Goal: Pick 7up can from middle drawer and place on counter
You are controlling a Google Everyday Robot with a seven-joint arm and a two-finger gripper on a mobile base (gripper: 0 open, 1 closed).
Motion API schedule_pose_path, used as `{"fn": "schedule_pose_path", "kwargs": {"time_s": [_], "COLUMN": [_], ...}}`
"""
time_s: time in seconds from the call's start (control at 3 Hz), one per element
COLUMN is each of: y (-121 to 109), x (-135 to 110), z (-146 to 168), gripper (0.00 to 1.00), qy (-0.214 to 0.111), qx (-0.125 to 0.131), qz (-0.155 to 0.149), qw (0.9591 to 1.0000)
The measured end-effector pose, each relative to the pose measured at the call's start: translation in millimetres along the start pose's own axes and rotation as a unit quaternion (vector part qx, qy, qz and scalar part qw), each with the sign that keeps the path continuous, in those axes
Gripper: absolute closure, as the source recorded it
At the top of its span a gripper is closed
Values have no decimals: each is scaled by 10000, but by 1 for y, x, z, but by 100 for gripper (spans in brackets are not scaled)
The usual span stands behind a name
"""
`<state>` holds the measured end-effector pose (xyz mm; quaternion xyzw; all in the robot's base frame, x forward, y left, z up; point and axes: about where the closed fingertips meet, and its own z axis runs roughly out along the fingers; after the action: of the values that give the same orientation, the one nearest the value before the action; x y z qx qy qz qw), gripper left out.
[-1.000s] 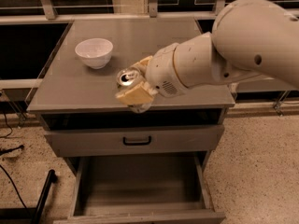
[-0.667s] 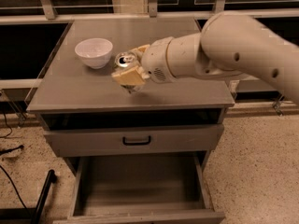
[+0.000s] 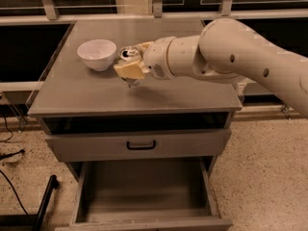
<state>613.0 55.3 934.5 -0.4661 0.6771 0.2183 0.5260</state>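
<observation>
Reaches leftward from the right, arm [image 3: 231, 52] nearly level; gripper [image 3: 129, 64] low over the counter [image 3: 91, 100], tan fingers [image 3: 131, 71] clamped around the 7up can [image 3: 126, 54].

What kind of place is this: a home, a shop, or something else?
Probably a lab or office test area: a plain grey cabinet with drawers, a speckled hard floor with loose cables, and a robot gripper holding a can over the counter, beside a bowl.

Over the counter [image 3: 183, 93], the pincer [image 3: 129, 64] covers most of the 7up can [image 3: 127, 53]; its arm [image 3: 231, 47] is cropped right.
</observation>
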Motion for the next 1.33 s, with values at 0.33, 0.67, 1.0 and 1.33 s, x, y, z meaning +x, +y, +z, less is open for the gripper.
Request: {"fn": "schedule_pose_path", "kwargs": {"time_s": [0.33,0.67,1.0,1.33], "y": [0,-4,-6,-6], "x": [1,9,13,14], "z": [2,3,3,-1], "gripper": [100,100,100,100], "qy": [51,201,274,327], "qx": [17,102,143,183], "qz": [110,514,793,1105], "qw": [9999,9984,9964,9932]}}
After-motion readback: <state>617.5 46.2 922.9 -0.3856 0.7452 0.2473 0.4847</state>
